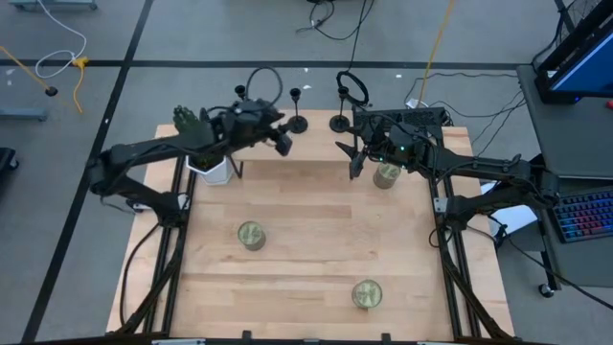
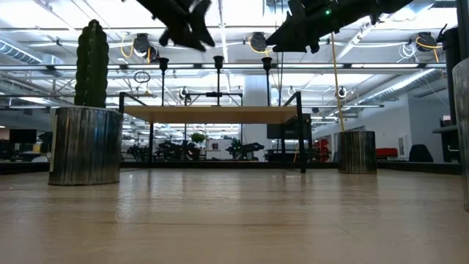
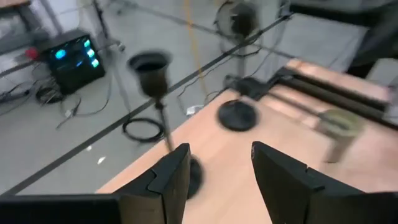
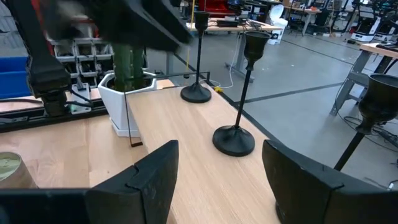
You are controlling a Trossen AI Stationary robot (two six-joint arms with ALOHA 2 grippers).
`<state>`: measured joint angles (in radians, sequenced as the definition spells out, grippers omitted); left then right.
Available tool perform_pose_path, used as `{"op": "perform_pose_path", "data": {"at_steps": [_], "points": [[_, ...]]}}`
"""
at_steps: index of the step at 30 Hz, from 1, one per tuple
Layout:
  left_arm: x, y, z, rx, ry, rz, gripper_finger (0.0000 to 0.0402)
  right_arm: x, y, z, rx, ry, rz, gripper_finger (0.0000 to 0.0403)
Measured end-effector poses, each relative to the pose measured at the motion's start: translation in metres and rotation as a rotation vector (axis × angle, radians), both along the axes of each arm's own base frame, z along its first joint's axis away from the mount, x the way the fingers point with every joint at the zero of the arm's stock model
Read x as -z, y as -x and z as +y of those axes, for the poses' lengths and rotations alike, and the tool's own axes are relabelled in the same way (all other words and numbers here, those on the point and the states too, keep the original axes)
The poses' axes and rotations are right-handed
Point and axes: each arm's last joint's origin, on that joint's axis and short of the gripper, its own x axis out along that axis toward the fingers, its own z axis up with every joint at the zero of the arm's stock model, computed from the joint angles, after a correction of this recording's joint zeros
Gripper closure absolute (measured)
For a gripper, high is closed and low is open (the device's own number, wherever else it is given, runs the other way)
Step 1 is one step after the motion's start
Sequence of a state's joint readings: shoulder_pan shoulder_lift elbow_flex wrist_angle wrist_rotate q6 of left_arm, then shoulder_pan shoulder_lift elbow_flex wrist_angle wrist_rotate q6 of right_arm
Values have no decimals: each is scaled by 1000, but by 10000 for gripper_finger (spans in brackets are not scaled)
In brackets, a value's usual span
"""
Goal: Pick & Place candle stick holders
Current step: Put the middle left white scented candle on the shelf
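Observation:
Three black candle stick holders stand on their round bases along the table's far edge. The left one's cup (image 1: 239, 91) shows above my left arm, which hides its base. The middle one (image 1: 298, 124) and the right one (image 1: 339, 123) stand free. My left gripper (image 1: 284, 142) is open and empty, just beside the middle holder (image 3: 160, 106), whose base is partly behind one finger. My right gripper (image 1: 347, 153) is open and empty, nearer than the right holder. The right wrist view shows the left holder (image 4: 198, 92), the middle one (image 4: 235, 138) and the right one's cup (image 4: 379, 106).
A green plant in a white pot (image 1: 213, 171) stands at the far left under my left arm. Greenish-gold jars (image 1: 386, 174) stand under my right arm, at mid table (image 1: 252, 235) and near the front (image 1: 367, 293). Cables lie on the floor beyond the far edge.

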<state>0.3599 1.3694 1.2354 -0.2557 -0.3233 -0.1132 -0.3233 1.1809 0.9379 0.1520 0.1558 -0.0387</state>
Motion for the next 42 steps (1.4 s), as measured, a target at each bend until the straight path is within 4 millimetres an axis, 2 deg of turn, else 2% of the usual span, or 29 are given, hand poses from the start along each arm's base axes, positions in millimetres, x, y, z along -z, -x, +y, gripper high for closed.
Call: {"op": "perform_pose_path", "data": {"at_steps": [7,12,18,24,32,37,42], "points": [[-30,27,-36,106,-56,-43,222,0,0,0,0,0,0,179],[-51,58,-61,184,-76,-77,222,0,0,0,0,0,0,179],[-56,87,-91,363,-49,-33,222,0,0,0,0,0,0,179],[-44,96,-116,528,66,88,222,0,0,0,0,0,0,179],[-24,97,-138,562,200,263,222,0,0,0,0,0,0,179],[-11,94,-153,597,169,310,222,0,0,0,0,0,0,179],[20,94,-173,613,142,358,222,0,0,0,0,0,0,179]]}}
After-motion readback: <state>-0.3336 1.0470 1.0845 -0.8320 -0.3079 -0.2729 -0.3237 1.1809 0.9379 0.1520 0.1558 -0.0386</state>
